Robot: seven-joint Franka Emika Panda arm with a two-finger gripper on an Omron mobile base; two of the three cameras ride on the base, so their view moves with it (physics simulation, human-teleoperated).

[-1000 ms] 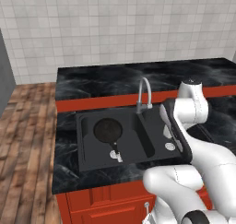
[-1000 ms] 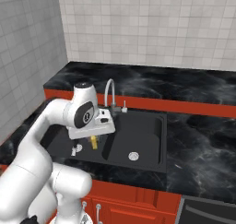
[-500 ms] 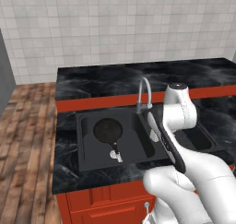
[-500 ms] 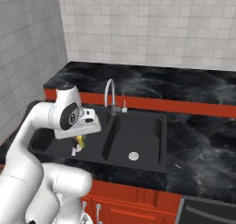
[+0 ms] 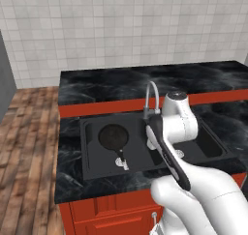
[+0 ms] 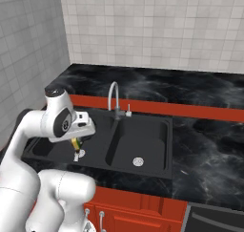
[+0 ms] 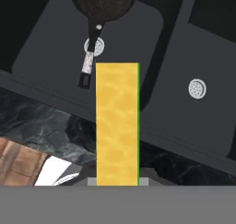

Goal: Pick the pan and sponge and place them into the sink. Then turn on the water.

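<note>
Sponge [image 7: 117, 124]: a flat rectangular yellow block, mottled face, thin green layer along its right edge, standing upright in the lower centre of the hand view with the jaws clamped on its bottom end; in the right base view a sliver of yellow shows under the white hand at centre left [image 6: 76, 144]. Pan [image 5: 113, 136]: small, round, matte black, lying in the left basin at centre left of the left base view, its short dark handle with a pale tip pointing toward the front edge. In the hand view the pan sits at the top, its handle crossing one round silver drain [image 7: 94, 46]; a second drain [image 7: 197, 88] lies at right in the other basin. Sink [image 6: 162, 131]: matte black, two rectangular basins with rounded corners, set in a glossy black marbled bench [image 5: 101, 86] over red cabinet fronts [image 5: 106, 214]. Slim silver gooseneck faucet [image 6: 114, 98] stands behind the divider. Pale square wall tiles [image 5: 121, 26] behind; wood-plank floor [image 5: 26, 147] at left. The white arm partly covers the right basin in the left base view.
</note>
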